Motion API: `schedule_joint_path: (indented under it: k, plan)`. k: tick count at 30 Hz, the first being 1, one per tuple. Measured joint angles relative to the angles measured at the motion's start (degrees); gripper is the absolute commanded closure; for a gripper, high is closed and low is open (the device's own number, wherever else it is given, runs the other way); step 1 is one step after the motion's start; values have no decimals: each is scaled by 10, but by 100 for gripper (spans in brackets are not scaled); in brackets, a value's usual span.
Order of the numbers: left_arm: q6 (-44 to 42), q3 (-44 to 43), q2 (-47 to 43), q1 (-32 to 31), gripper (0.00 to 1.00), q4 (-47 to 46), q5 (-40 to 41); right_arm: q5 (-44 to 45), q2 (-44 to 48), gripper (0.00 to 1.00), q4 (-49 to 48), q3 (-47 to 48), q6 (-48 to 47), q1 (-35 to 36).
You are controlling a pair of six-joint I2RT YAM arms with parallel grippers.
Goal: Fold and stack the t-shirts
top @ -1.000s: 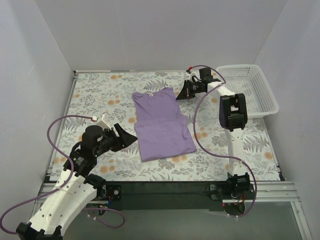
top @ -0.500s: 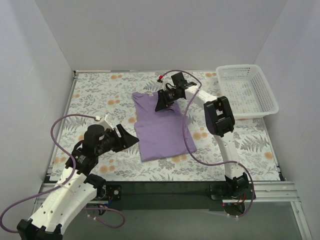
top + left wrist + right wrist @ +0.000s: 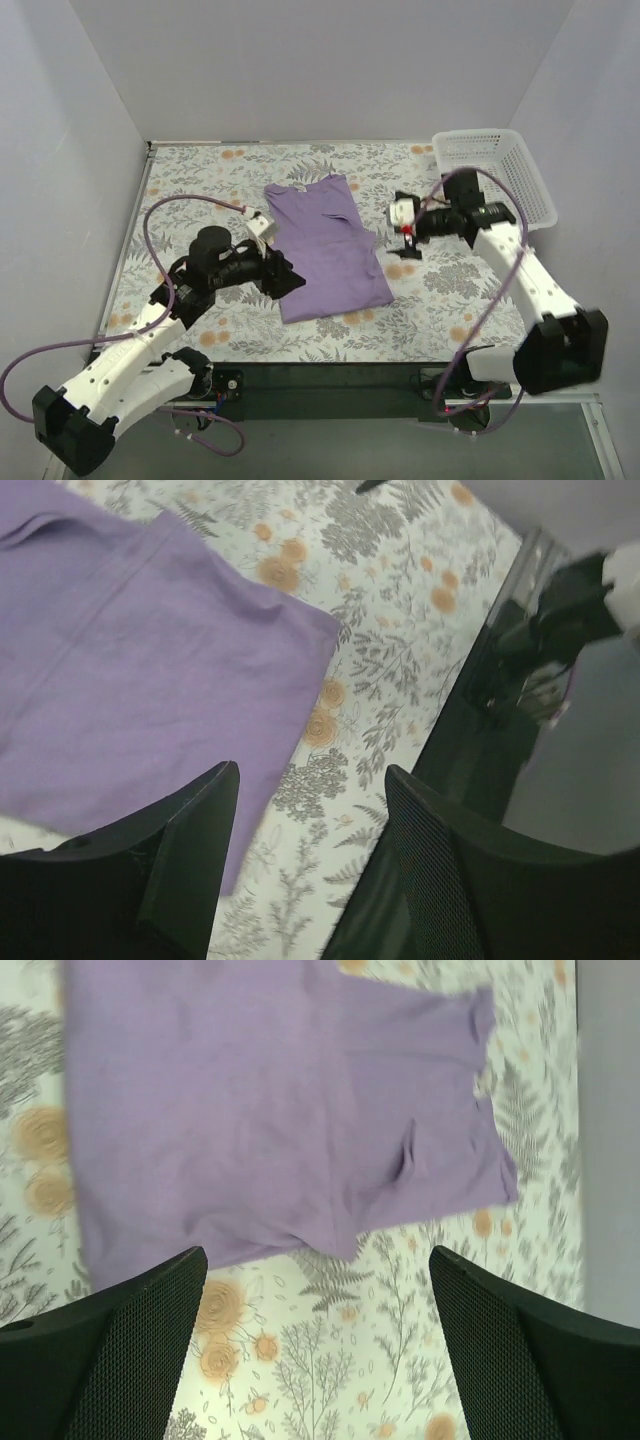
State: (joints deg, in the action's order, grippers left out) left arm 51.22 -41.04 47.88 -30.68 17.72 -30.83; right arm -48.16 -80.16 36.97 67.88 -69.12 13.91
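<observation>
A lavender t-shirt [image 3: 325,240] lies flat mid-table, its sides folded in so it forms a long strip with the collar at the far end. My left gripper [image 3: 290,282] hovers at its near left edge. In the left wrist view that gripper [image 3: 310,770] is open over the tablecloth, with the t-shirt [image 3: 130,670] just left of the gap and nothing held. My right gripper [image 3: 398,235] stands just right of the shirt. In the right wrist view that gripper [image 3: 318,1255] is wide open and empty, and the t-shirt [image 3: 260,1110] lies just beyond its fingertips.
A white mesh basket [image 3: 482,133] stands at the far right corner. The floral tablecloth [image 3: 200,190] covers the table. Purple cables loop over both arms. The table's dark near edge [image 3: 500,710] shows in the left wrist view.
The right arm swung from the shirt's far end back to its right side, and its jaws opened wide. The left arm moved slightly right at the shirt's near left edge.
</observation>
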Motion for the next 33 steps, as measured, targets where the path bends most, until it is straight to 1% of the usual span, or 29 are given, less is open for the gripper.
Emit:
schedule_joint_path:
  k: [2,3,5,8,11,13,15,17,20,22,23,25,26,28,29,30,31,33]
  plan:
    - [-72,22,6,-54,44,-23,9,3,91,2,21,-100,-125,20]
    - [-104,35,12,-80,45,-28,20,10,110,3,32,-140,-172,35]
    - [-153,59,35,-140,46,-33,58,27,112,4,44,-208,-242,53]
    - [-201,95,72,-228,46,-37,127,63,96,9,56,-284,-295,69]
    - [-228,114,104,-292,47,-39,179,91,98,14,43,-309,-294,105]
    - [-238,117,136,-316,47,-52,218,105,93,18,18,-310,-280,121]
    - [-245,123,169,-326,46,-76,258,118,79,22,-8,-309,-264,124]
    - [-251,135,189,-329,43,-94,295,133,54,24,-33,-309,-247,125]
    - [-262,152,204,-329,43,-113,337,147,23,28,-59,-306,-223,125]
    - [-268,159,213,-329,44,-124,356,152,19,33,-79,-306,-212,128]
    - [-272,159,214,-329,50,-131,365,155,17,42,-88,-306,-206,130]
    - [-280,161,223,-329,65,-145,382,166,11,55,-113,-307,-193,132]
    - [-283,162,230,-329,70,-156,390,167,7,59,-122,-307,-191,133]
    - [-294,163,244,-329,83,-174,407,173,-1,73,-142,-307,-180,135]
    - [-297,163,253,-329,88,-184,414,176,-5,76,-151,-307,-177,135]
    - [-302,163,261,-329,93,-194,422,179,-8,90,-158,-308,-172,136]
    - [-306,163,269,-330,100,-203,428,181,-9,98,-165,-308,-169,136]
    - [-314,163,282,-331,100,-222,441,184,-9,99,-174,-310,-162,136]
